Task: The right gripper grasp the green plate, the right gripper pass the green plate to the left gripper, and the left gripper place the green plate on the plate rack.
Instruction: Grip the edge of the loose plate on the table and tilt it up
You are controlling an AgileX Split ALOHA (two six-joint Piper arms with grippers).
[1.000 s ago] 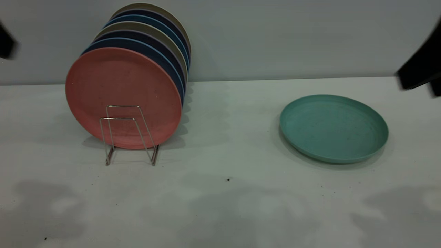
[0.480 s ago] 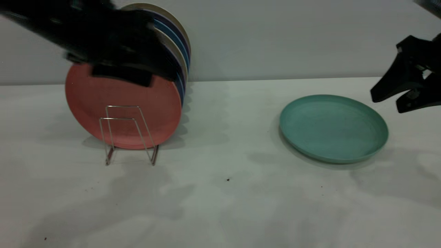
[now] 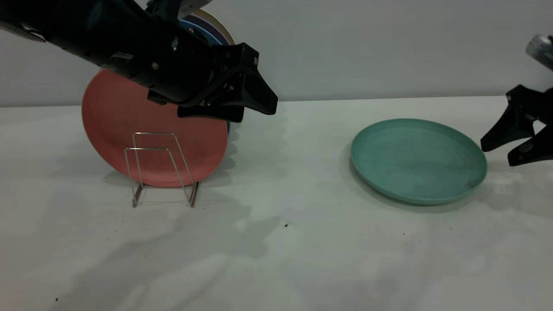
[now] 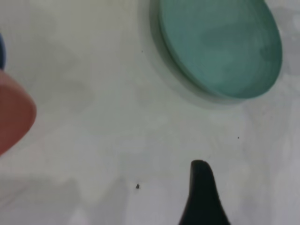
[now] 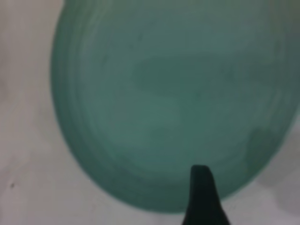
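Observation:
The green plate (image 3: 418, 160) lies flat on the white table at the right; it also shows in the left wrist view (image 4: 220, 47) and fills the right wrist view (image 5: 173, 103). My right gripper (image 3: 497, 156) is open, low over the table, just beyond the plate's right rim and not touching it. One of its fingers (image 5: 201, 197) shows over the plate's edge. My left gripper (image 3: 257, 114) is open and empty, in the air in front of the stacked plates, pointing toward the green plate. The wire plate rack (image 3: 147, 149) stands at the left.
A salmon-pink plate (image 3: 129, 121) leans upright at the front of the rack, with several blue and beige plates behind it, partly hidden by my left arm. The grey wall runs along the back. Bare table lies between the rack and the green plate.
My left arm has swung in from the left and reached rightward past the rack. My right gripper has come in from the right edge and lowered to the green plate's right rim.

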